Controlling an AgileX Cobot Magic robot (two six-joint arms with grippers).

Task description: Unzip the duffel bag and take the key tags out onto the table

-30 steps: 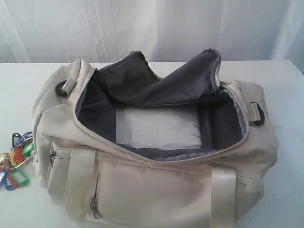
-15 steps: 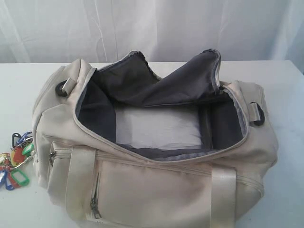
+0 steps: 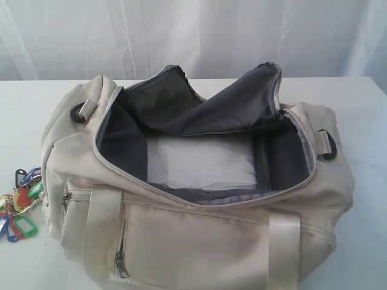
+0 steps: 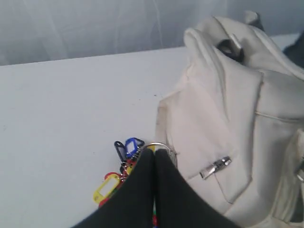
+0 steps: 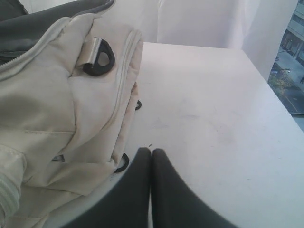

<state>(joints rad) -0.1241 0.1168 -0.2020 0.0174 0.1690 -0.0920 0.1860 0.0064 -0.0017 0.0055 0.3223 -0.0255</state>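
A: Only the left gripper moved since a second ago. In the exterior view the duffel bag [image 3: 199, 241] and the key tags [image 3: 19, 205] sat exactly where they were.
B: Bag state?
A: Main zip was fully open and the top flap stood up toward the curtain [image 3: 193, 30]. Dark grey lining [image 3: 175, 103] was exposed, with the pale base panel [image 3: 202, 163] visible inside. The bag lay on the table [image 3: 363, 109].
B: And the tags?
A: They were out of the bag, on the table just beside its left end. The bunch was partly cut by the frame edge. Couldn't tell from that angle whether it touched the bag.
B: Left wrist view?
A: The left gripper [image 4: 154, 154] had its fingers pressed together, pinching nothing. It hung in front of the key tags [image 4: 118, 168] and hid part of the bunch. Blue and yellow tags showed next to the fingertips. Contact with the tags wasn't clear. The duffel bag [image 4: 228, 123] was just beside, end pocket and zip pull [image 4: 215, 167] facing the camera.
B: Right wrist?
A: The right gripper [image 5: 151, 154] was also closed tight and empty, fingers flush against each other. It sat over bare table [image 5: 204, 109], near the other end of the duffel bag [image 5: 57, 109] but apart from it. A black strap ring [image 5: 99, 59] sat on that end.
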